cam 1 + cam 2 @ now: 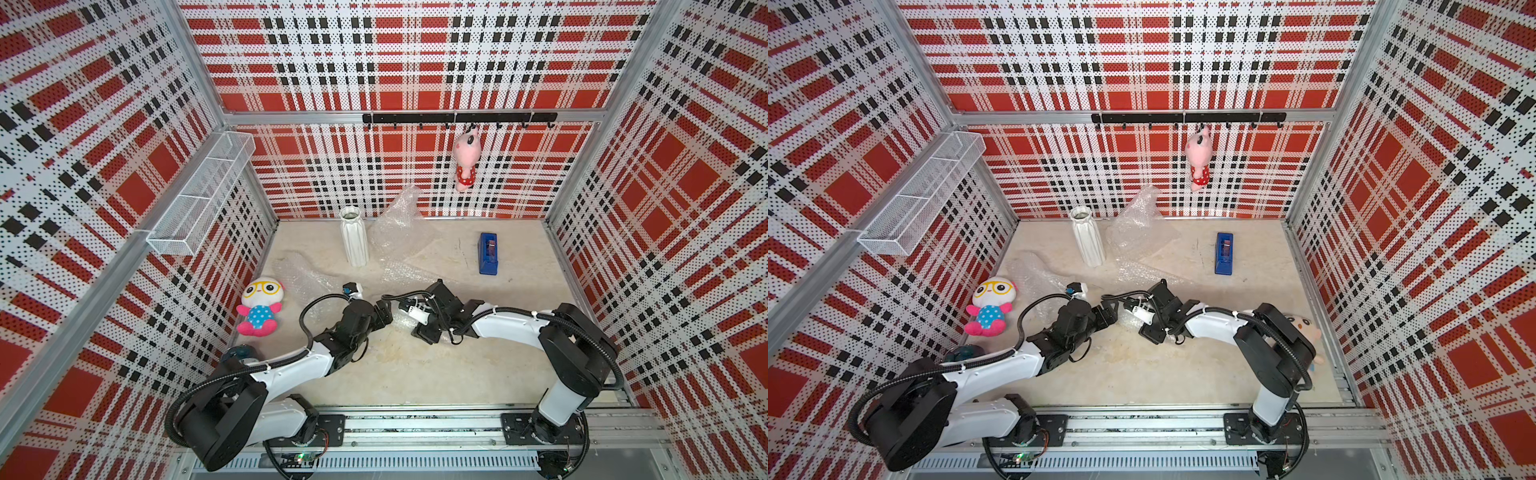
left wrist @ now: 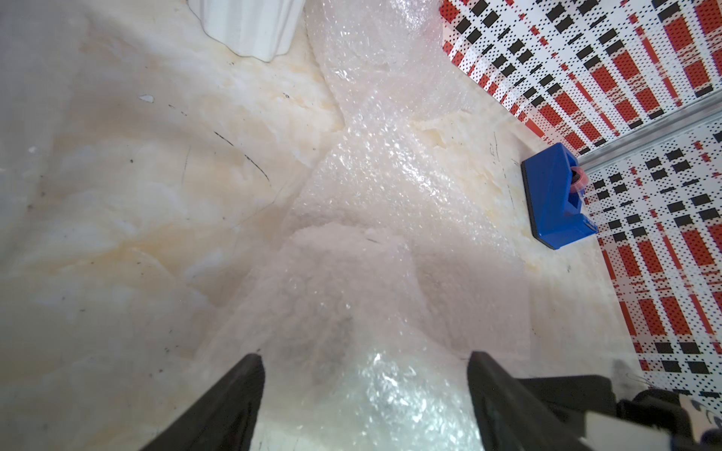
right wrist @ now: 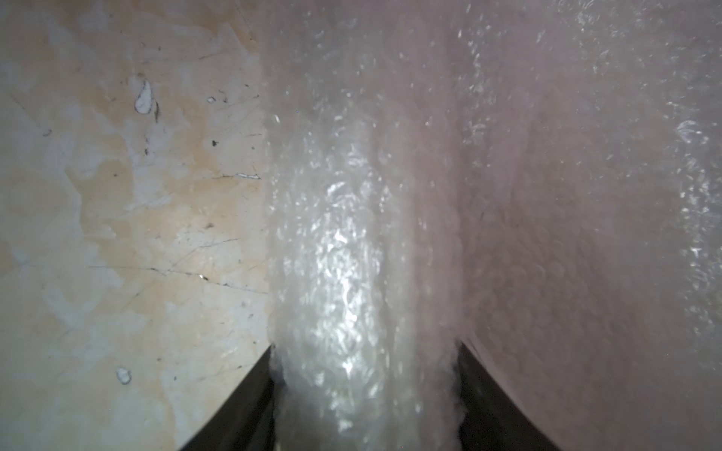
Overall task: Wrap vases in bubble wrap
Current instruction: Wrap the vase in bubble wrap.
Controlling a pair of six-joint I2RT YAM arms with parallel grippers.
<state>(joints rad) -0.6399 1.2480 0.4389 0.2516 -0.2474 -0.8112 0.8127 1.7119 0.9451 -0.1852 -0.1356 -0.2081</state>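
A tall white ribbed vase [image 1: 354,237] [image 1: 1088,239] stands upright near the back wall; its base shows in the left wrist view [image 2: 250,23]. A crumpled sheet of bubble wrap [image 1: 397,226] [image 1: 1133,226] [image 2: 390,175] rises beside it and trails forward to both grippers. My right gripper [image 3: 365,345] [image 1: 401,318] is shut on a rolled bundle of that bubble wrap [image 3: 336,254], both jaws pressing its sides. My left gripper [image 2: 364,356] [image 1: 386,313] is open and straddles the same bundle's end. I cannot make out what the roll holds. A second sheet [image 1: 301,278] lies flat at the left.
A blue tape dispenser [image 1: 488,253] [image 2: 554,195] sits at the back right. A plush doll with yellow glasses [image 1: 259,305] leans by the left wall, and another doll [image 1: 1304,328] lies behind the right arm. A pink plush [image 1: 466,160] hangs from the hook rail. A white wire basket [image 1: 199,195] juts from the left wall.
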